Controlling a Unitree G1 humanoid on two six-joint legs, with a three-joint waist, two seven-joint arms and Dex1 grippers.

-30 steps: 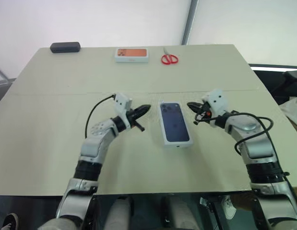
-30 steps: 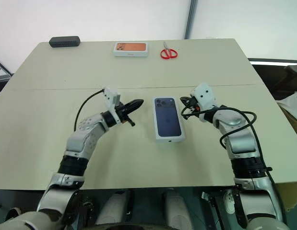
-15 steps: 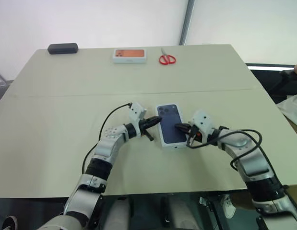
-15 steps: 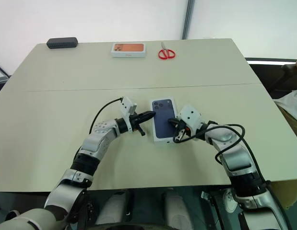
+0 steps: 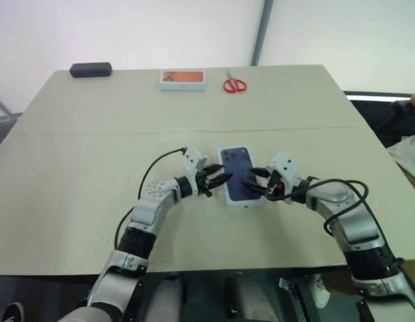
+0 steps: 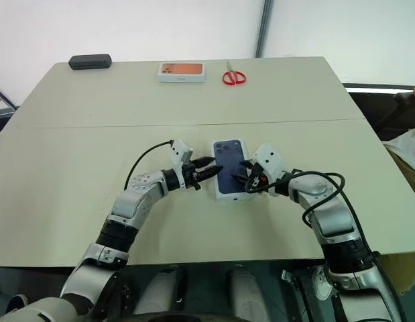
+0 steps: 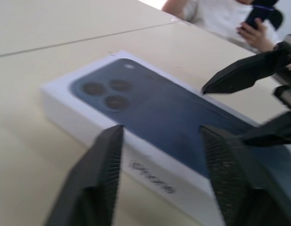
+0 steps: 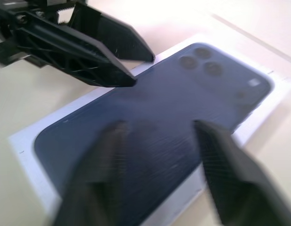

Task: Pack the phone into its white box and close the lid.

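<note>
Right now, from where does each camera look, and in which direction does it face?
Left and right eye views: on the head, looking forward and down over both arms at the lid on the table.
Left wrist view: looks along the open left gripper at the lid's side; the right gripper appears opposite.
Right wrist view: looks along its own open fingers over the lid's top.
All views share the lid.

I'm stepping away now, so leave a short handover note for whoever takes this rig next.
Left gripper: open, at the left edge of the closed white box.
Right gripper: open, over the box's right side.
The lid, with its phone picture, sits on the box at the table's middle.
Done: the lid is closed on the box; whether the phone is inside cannot be told.
Left: draw the arms back.
</note>
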